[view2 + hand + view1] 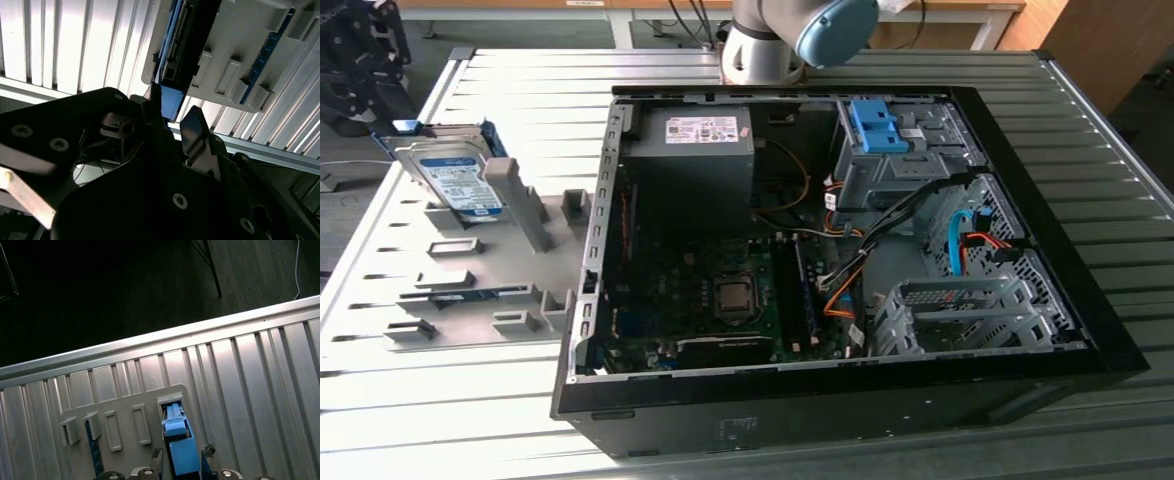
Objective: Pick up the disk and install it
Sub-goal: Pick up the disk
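Note:
The disk (pixel 454 180), a silver drive with a white-and-blue label in a blue carrier, stands tilted on edge in a grey slotted holder (pixel 467 290) at the exterior view's left, beside the open computer case (pixel 827 230). My gripper (pixel 398 120) hangs at the disk's far upper end. In the first wrist view the gripper (pixel 182 462) straddles the blue carrier end of the disk (pixel 180 447), with thin dark gaps on both sides of it. In the second wrist view the fingers (pixel 195 125) flank the same blue end (pixel 170 100), and the disk's connector edge (pixel 187 45) runs beyond them.
Inside the case, a grey drive cage (pixel 894 165) with a blue clip (pixel 878 125) sits at the back, with a power-supply box (pixel 700 150) beside it and another metal cage (pixel 961 315) at the front. The ribbed table's edge (pixel 150 347) runs close to the left of the holder.

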Tool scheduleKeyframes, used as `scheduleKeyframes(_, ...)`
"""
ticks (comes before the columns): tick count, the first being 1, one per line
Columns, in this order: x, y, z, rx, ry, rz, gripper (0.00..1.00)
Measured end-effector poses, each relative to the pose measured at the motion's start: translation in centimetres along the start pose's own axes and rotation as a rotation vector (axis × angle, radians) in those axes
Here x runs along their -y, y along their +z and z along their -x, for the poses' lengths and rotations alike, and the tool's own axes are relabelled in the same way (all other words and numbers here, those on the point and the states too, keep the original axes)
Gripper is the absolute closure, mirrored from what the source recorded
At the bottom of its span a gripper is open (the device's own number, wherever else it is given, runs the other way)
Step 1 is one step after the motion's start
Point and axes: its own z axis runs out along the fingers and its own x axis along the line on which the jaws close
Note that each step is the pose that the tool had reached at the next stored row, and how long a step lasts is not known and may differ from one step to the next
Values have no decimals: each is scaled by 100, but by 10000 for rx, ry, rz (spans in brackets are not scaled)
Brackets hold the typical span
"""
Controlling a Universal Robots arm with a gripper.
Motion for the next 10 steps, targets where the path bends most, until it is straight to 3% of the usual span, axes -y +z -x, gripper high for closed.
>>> scheduleKeyframes(2, -1, 10, 0, 16, -75, -53, 57)
scheduleKeyframes(3, -1, 14, 0, 18, -209, -54, 51)
scheduleKeyframes(7, -3, 38, 0, 25, -864, -50, 51)
scheduleKeyframes(10, -9, 79, -2, 25, -876, -50, 51)
